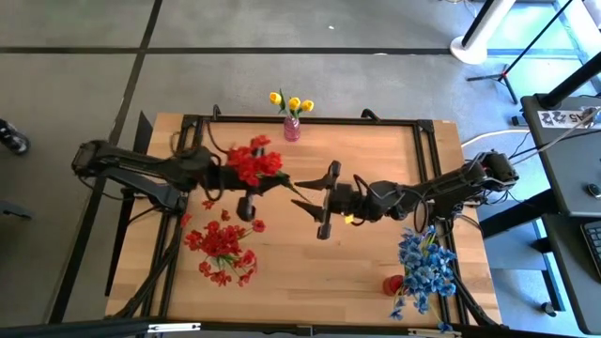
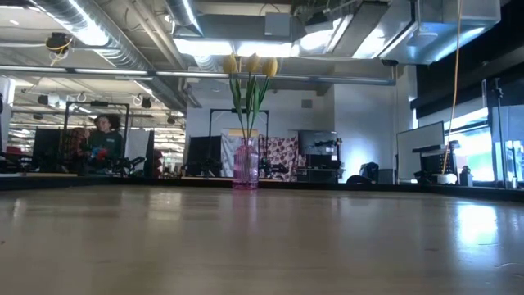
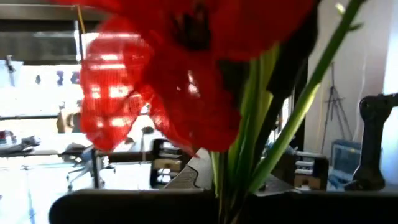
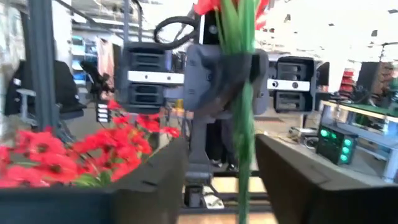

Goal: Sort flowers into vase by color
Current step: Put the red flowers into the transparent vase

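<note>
1. Progress: yellow tulips (image 1: 292, 101) stand in a pink ribbed glass vase (image 1: 292, 129) at the bench's far edge; that colour looks sorted.
2. Red bunch (image 1: 254, 163) is held above mid-bench. Left end effector (image 1: 246, 184) is pinched on its stems; right end effector (image 1: 324, 202) is spread, fingers either side of the stems, apparently letting go.
3. Also in vases: red flowers (image 1: 221, 249) near the front-left corner, blue flowers (image 1: 424, 268) near the front-right, in a small red vase (image 1: 393, 284).
4. Materials: fabric petals, thin green plastic stems, pale wood bench (image 1: 357, 272).
</note>
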`<act>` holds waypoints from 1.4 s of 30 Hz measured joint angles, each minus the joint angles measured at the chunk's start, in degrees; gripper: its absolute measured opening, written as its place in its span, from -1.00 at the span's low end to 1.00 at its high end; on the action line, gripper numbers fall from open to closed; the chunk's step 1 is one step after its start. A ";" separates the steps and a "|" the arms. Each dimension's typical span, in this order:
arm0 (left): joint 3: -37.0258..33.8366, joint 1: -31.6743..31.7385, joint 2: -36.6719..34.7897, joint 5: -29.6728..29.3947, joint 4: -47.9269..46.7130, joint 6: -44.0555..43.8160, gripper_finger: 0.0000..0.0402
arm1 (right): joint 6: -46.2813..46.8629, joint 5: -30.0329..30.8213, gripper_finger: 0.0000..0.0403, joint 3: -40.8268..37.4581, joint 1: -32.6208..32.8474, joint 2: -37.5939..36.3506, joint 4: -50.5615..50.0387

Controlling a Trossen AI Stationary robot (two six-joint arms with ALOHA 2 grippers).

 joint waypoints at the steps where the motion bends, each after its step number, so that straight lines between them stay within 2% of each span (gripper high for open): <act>1: 0.45 -0.40 -1.42 -0.63 -2.58 0.52 -0.97 | -0.05 -0.01 0.05 0.00 0.38 -0.15 0.26; 6: 3.95 -4.60 -10.16 -0.97 -18.09 1.82 -0.97 | -3.29 0.35 0.46 0.00 3.35 -1.70 0.93; 10: 5.63 -10.45 -18.16 -2.95 -30.28 1.19 -0.97 | -4.37 4.69 0.62 0.00 7.04 -1.86 0.73; 14: 6.42 -17.20 -26.02 -9.42 -44.90 -2.29 -0.97 | -4.85 13.61 0.63 0.00 10.83 -1.86 -1.70; 18: 6.50 -23.10 -33.17 -9.17 -58.99 -8.69 -0.97 | -4.66 22.74 0.58 -0.02 14.14 -1.86 -3.19; 22: 4.37 -28.04 -35.84 -8.15 -67.23 -15.05 -0.97 | -3.20 28.70 0.54 -0.02 16.32 -1.86 -3.66; 28: -2.14 -33.34 -35.63 -8.82 -67.52 -21.60 -0.97 | -1.02 34.25 0.53 -0.02 16.95 -1.86 -3.60; 33: -8.31 -38.13 -35.57 -11.08 -57.26 -21.85 -0.96 | -0.19 36.01 0.53 -0.02 16.82 -1.86 -3.55; 42: -12.75 -47.25 -35.26 -26.25 -44.39 -14.88 -0.96 | -0.33 37.04 0.53 -0.02 16.80 -1.86 -3.58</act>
